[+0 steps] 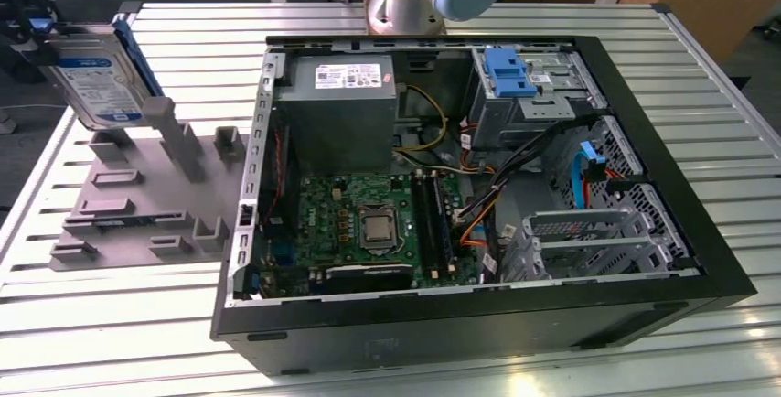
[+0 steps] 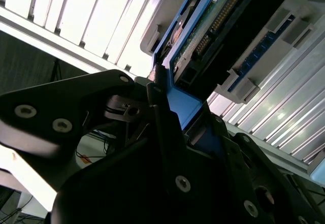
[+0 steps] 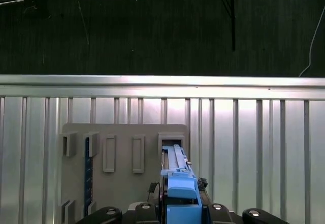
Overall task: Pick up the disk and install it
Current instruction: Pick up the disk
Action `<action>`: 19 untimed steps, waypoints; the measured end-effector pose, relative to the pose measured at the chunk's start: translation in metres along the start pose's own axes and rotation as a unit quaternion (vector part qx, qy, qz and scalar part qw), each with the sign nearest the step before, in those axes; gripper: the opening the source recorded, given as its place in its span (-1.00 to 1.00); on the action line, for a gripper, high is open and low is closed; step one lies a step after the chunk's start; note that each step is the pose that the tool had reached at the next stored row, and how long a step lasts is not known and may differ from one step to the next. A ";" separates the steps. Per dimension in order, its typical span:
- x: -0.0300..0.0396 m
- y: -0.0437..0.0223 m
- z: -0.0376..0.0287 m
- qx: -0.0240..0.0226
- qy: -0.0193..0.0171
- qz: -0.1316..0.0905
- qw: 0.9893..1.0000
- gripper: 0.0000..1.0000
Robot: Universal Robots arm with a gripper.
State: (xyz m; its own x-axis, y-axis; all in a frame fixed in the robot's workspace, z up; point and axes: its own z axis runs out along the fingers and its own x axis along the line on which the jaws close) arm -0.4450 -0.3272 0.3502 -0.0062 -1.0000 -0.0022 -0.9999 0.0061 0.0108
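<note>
**Q:** Gripper status?
**A:** In the second wrist view, the gripper is clamped on the blue frame of the disk.

**Q:** Disk location?
**A:** In the exterior view, it hangs tilted above the grey fixture on the tabletop, at the exterior view's left.

**Q:** Progress?
**A:** Pick-up is judged complete. Installation is not yet done: the disk is well apart from the open computer case and its drive cage.

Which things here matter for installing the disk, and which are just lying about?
For the job:
disk, clamped in the end effector
grey stand by the disk
open computer case

Just there:
power supply
motherboard
cables
slatted table
</note>
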 end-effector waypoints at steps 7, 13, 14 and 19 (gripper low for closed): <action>0.0000 0.0001 -0.0055 0.000 0.000 0.000 1.000 -0.27; 0.0000 0.0001 -0.0085 0.000 0.000 0.000 1.000 -0.27; 0.0000 0.0001 -0.0090 0.000 0.000 0.000 1.000 -0.27; 0.0000 0.0001 -0.0115 0.000 0.000 0.000 1.000 -0.27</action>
State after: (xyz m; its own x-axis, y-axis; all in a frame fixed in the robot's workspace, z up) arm -0.4450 -0.3272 0.3617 -0.0061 -1.0000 -0.0023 -0.9999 0.0061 0.0107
